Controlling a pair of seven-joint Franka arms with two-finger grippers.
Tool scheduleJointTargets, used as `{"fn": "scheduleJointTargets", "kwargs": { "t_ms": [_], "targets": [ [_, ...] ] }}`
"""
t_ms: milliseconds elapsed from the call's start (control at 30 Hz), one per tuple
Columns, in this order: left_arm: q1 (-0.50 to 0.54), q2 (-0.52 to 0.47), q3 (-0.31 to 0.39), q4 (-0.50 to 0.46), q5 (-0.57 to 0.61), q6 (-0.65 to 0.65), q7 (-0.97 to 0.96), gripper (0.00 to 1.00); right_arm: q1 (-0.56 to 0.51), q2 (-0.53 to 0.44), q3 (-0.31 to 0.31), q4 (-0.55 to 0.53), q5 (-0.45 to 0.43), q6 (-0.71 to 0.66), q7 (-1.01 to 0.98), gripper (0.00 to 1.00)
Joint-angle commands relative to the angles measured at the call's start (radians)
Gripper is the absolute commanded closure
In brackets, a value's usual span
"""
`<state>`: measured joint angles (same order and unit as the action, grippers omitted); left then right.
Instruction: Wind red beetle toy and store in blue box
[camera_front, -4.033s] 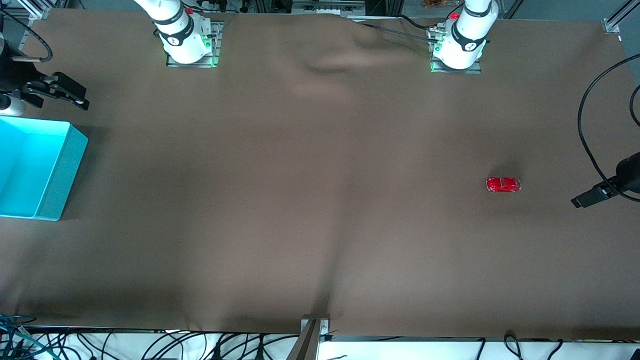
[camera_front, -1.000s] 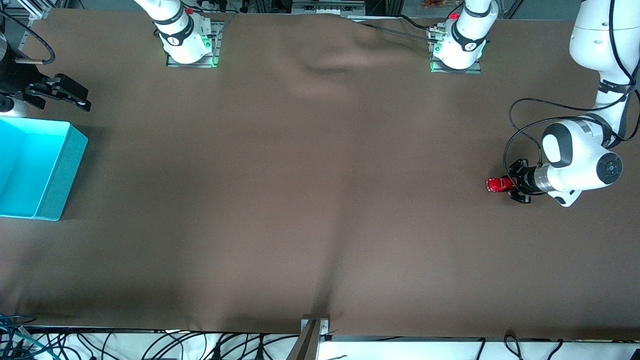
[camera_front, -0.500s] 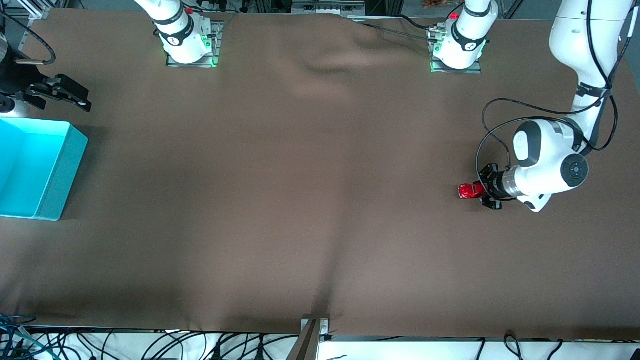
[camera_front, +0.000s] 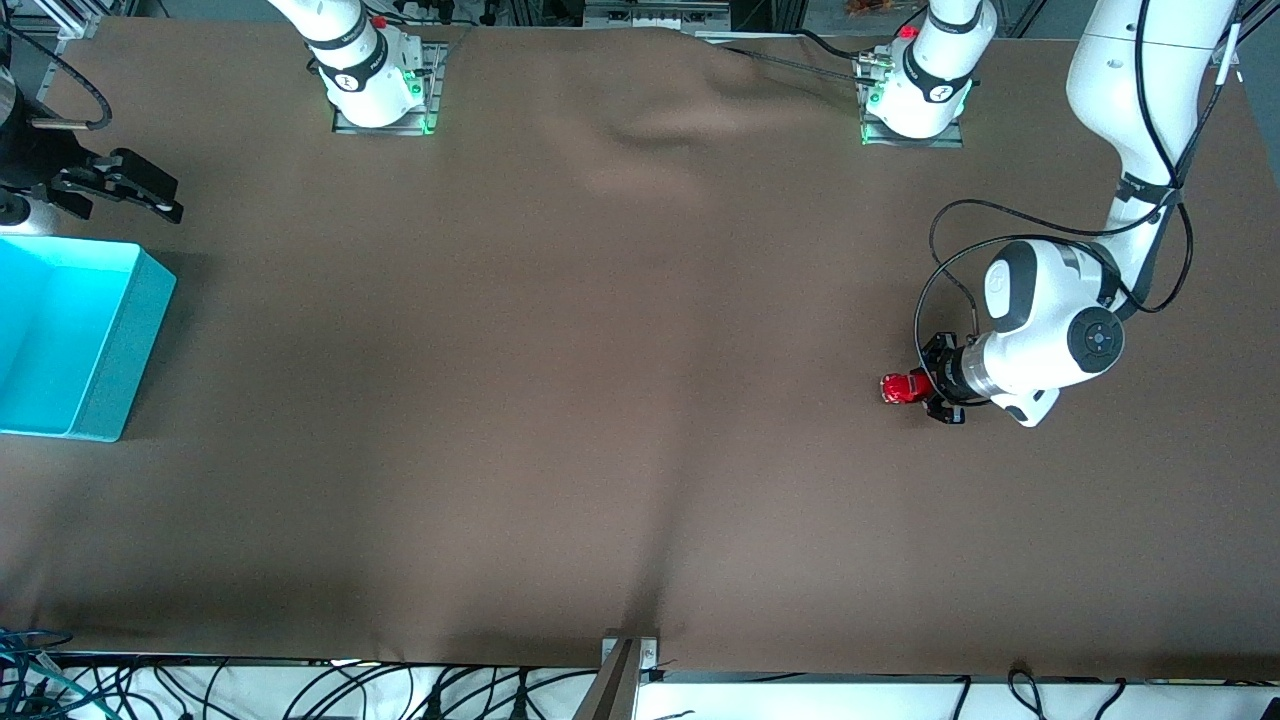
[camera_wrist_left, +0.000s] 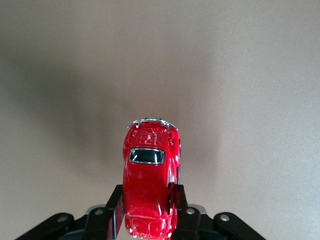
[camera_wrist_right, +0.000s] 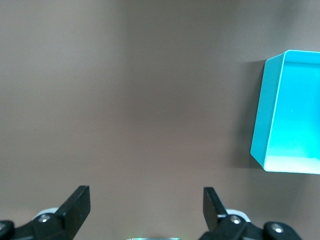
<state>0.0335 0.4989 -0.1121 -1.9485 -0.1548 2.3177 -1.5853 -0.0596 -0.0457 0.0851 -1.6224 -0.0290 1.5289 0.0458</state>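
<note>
- Red beetle toy (camera_wrist_left: 150, 180): tiny, light, rigid, glossy and likely slippery; best pinched across its flanks.
- Left claw (camera_wrist_left: 146, 216) grips its rear, low over the surface (camera_front: 600, 400).
- Right claw (camera_wrist_right: 145, 210) waits spread beside the blue box (camera_front: 120, 345).

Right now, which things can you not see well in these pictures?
- The red beetle toy: front view, tiny; the left gripper covers its rear. Its wheels are barely visible in the left wrist view, under its body.
- The blue box: cut off by the frame edge in the front and right wrist views.
- The right gripper: its arm is cut off in the front view.
</note>
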Motion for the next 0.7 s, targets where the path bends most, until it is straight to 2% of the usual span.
{"fn": "scheduleJointTargets", "kwargs": {
  "t_ms": [0, 433, 667],
  "targets": [
    [0.0, 0.01, 0.0, 0.011, 0.012, 0.009, -0.021, 1.0, 0.0, 0.003, 0.002, 0.012, 0.009, -0.003, 0.002, 0.0],
    [0.011, 0.066, 0.005, 0.017, 0.029, 0.057, 0.007, 1.0, 0.0, 0.004, 0.002, 0.01, 0.009, -0.003, 0.002, 0.0],
    [0.057, 0.081, 0.006, 0.017, 0.086, 0.077, 0.021, 1.0, 0.0, 0.004, 0.002, 0.01, 0.009, -0.003, 0.002, 0.0]
  ]
}}
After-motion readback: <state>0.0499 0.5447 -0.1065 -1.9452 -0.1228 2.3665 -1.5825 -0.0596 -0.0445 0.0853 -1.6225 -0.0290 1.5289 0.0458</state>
